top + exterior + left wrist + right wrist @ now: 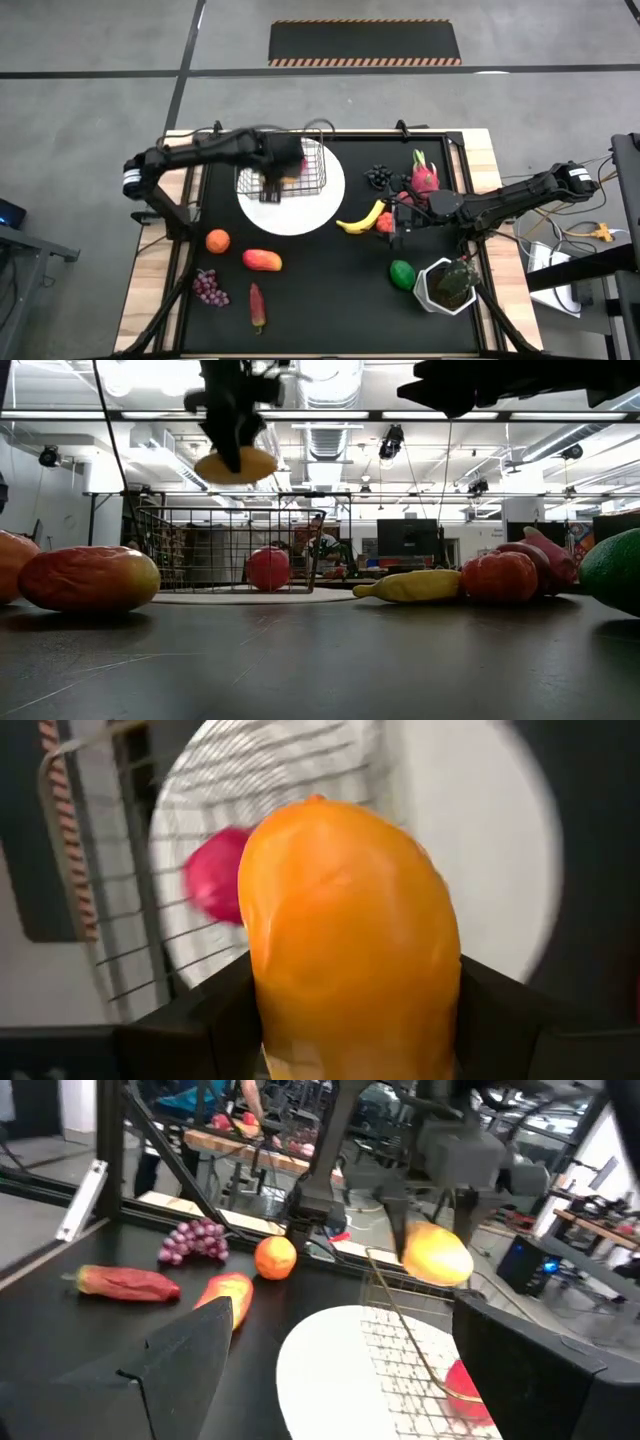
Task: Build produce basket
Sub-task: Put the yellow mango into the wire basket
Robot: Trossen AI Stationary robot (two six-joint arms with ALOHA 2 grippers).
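My left gripper (pixel 283 160) is over the wire basket (pixel 308 168), shut on a yellow-orange oval fruit (pixel 235 463) held above the basket's open top. The basket stands on a round white plate (pixel 322 205); a red apple (pixel 268 568) lies inside it. My right gripper (pixel 399 222) is open, well up over the table's right part, above the banana (pixel 362 220) and a red tomato (pixel 385 224), with nothing between its fingers (pixel 190 1360). On the table's near left lie an orange (pixel 217 241), a mango (pixel 262 260), purple grapes (pixel 210 288) and a chilli (pixel 257 306). My left gripper pinches the yellow-orange fruit (pixel 350 920) between its two fingers (pixel 215 1010), one on each long side. The fingers come from above, pointing down. The fruit is lifted clear and hangs below the fingers, over the basket (pixel 220 550).
A dragon fruit (pixel 424 178) and dark grapes (pixel 378 177) lie at the far right. A green lime (pixel 402 273) and a potted plant in a white pot (pixel 447 285) stand at the near right. Bare dark table shows between the plate and the near edge.
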